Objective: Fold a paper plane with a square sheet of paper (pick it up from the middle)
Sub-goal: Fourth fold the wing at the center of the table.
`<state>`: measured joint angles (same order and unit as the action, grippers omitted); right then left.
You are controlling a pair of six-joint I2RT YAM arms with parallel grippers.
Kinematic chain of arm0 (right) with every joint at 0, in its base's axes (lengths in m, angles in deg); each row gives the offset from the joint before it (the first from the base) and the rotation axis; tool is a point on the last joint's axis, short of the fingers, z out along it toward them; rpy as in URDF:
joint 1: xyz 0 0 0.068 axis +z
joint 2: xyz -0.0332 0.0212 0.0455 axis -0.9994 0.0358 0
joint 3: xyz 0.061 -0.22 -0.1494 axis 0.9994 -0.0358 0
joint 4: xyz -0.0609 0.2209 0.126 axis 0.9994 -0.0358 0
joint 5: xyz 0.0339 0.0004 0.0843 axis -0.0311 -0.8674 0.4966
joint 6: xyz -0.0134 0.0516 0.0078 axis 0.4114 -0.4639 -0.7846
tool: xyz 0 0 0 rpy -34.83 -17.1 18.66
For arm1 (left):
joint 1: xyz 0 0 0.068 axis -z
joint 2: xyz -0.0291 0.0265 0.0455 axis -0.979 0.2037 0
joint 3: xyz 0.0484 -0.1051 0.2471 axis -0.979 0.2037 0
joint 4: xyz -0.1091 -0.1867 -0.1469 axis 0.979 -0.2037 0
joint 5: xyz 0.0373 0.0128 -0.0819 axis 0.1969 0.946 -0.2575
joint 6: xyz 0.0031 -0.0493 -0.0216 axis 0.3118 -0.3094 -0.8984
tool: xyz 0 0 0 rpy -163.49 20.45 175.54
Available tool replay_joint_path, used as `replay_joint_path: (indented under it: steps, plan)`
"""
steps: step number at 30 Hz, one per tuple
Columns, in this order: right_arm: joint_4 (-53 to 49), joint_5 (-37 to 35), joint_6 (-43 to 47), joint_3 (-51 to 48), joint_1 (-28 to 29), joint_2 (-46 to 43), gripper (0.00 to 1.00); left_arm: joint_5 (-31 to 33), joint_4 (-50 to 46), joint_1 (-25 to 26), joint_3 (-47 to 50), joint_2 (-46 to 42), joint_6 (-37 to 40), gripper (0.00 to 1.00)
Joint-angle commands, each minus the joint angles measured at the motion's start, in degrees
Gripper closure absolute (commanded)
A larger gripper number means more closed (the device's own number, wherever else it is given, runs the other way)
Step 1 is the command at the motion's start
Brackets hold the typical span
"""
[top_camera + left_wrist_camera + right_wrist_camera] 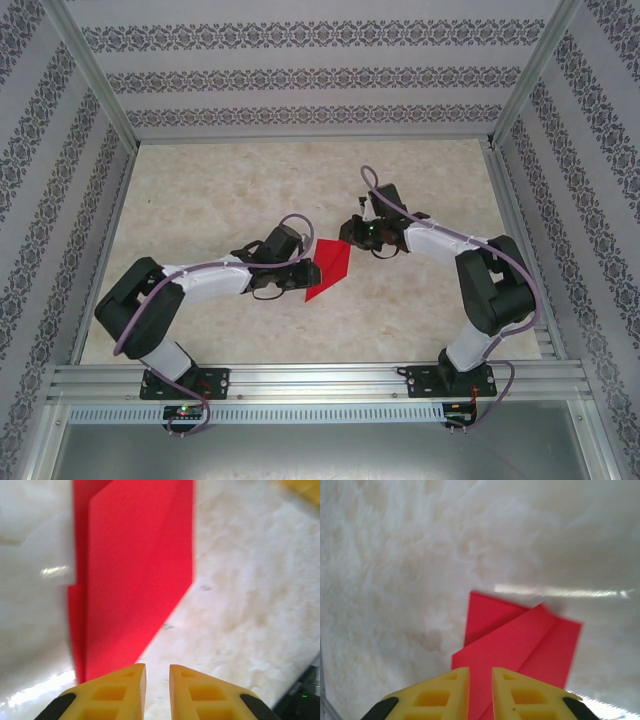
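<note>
With the folded red sheet of paper (328, 268) laid on the table (200, 190) between the left gripper (157, 666) and right gripper (480, 669), both narrowly parted and holding nothing, its layers should be kept aligned while the next crease is pressed.

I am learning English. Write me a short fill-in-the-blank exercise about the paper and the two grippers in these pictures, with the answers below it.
1. The folded sheet of paper is ___ in colour.
2. Seen from above, it lies ___ the left gripper and the right gripper.
3. The jaws of both grippers are ___ in colour.

Answers: red; between; yellow
</note>
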<state>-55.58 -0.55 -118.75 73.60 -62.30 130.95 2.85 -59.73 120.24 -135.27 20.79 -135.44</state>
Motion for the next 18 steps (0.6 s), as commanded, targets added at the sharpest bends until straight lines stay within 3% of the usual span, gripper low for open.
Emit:
replay_joint_path:
  steps: [1, 8, 18]
  plan:
    - [3.0, 1.5, -2.4, -1.8, 3.5, 1.0, 0.85, 1.8, -1.0, -0.3, -0.5, -1.7, -0.4, 0.81]
    - [5.9, 2.5, -4.1, -0.3, 7.4, 6.9, 0.89, 2.0, 1.1, -0.2, 0.3, 2.5, -1.6, 0.95]
    - [6.0, 2.8, -4.3, 0.2, 7.9, 11.9, 0.90, -0.6, 4.6, -0.3, 1.5, 7.5, -1.6, 0.97]
